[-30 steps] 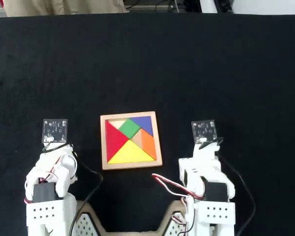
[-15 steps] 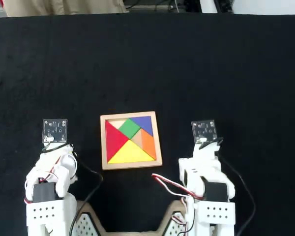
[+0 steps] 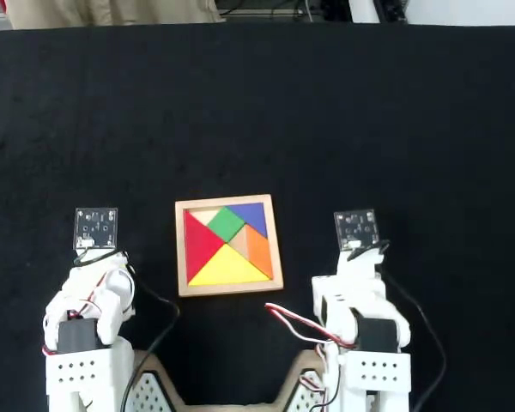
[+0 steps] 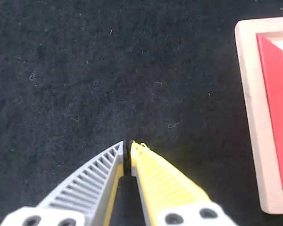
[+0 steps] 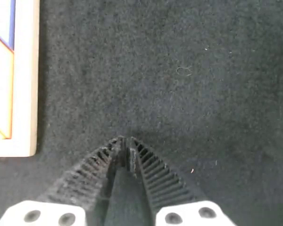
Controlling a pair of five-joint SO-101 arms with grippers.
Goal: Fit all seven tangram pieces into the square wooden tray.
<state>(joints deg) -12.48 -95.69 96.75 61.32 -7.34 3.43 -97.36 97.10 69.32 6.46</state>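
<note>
The square wooden tray (image 3: 180,249) lies on the black cloth between the two arms, with red, yellow, green, blue, orange and pale tangram pieces (image 3: 227,247) packed flat inside it. Its rim (image 4: 253,122) and the red piece (image 4: 278,94) appear in the left wrist view; its rim (image 5: 27,84) with blue and orange edges shows in the right wrist view. My left gripper (image 4: 129,146) is shut and holds nothing, resting over bare cloth beside the tray. My right gripper (image 5: 125,140) is likewise shut on nothing, over cloth on the tray's other side.
Both arms sit folded back near the table's front edge, the left one (image 3: 90,300) and the right one (image 3: 360,296). Black cloth (image 3: 257,112) covers the whole table. Loose red and white cables (image 3: 296,322) trail by the right arm's base.
</note>
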